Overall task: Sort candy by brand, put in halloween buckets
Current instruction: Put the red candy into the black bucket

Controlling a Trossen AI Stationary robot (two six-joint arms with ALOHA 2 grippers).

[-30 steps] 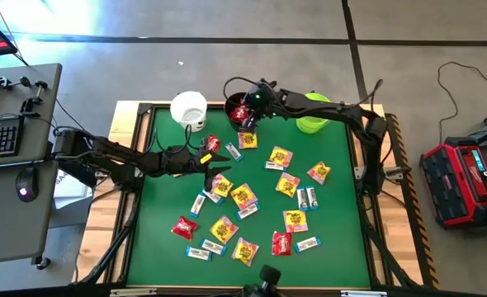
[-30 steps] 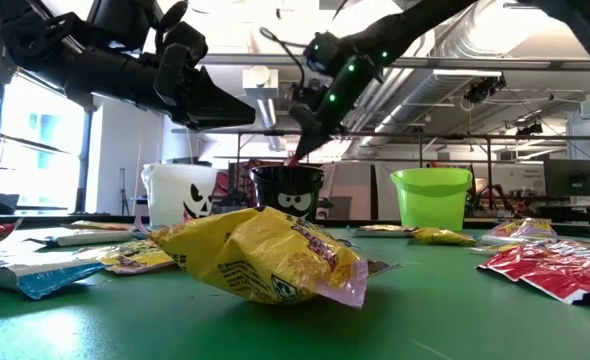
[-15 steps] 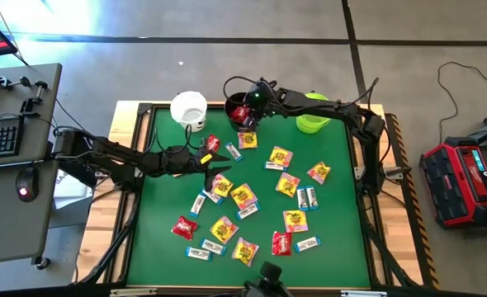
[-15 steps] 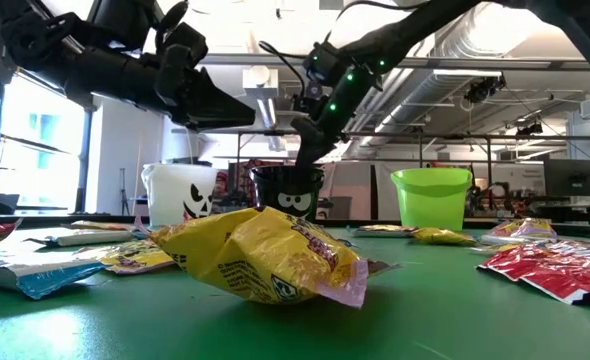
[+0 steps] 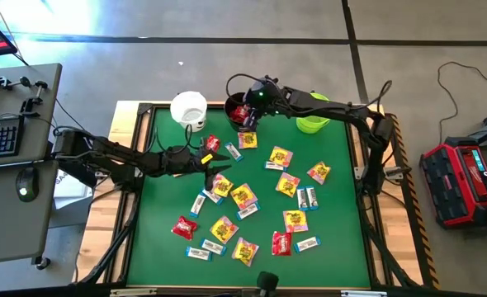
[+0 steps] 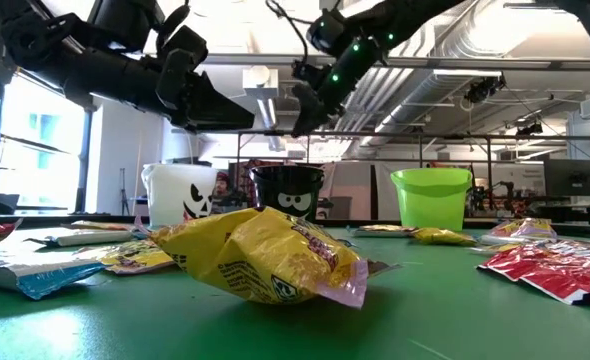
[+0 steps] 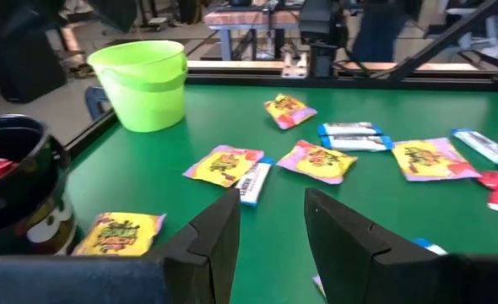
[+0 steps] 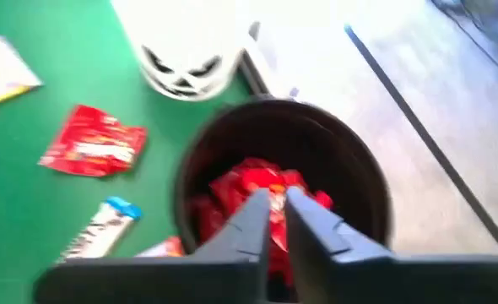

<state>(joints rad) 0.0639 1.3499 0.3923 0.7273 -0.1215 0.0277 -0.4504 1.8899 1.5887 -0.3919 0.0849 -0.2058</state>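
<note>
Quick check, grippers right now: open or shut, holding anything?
Left gripper: open, empty, hovering over the candy.
Right gripper: shut, empty, above the black bucket of red packets.

My left arm [image 5: 120, 158] and right arm [image 5: 342, 111] are slim black jointed tubes with thin cables looped alongside. Small green lights glow near my right wrist. My fingers [image 7: 207, 245] are matte black, flat-faced, angular wedges.

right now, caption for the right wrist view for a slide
Right claw, shut and empty, above the black bucket of red candy.
</note>
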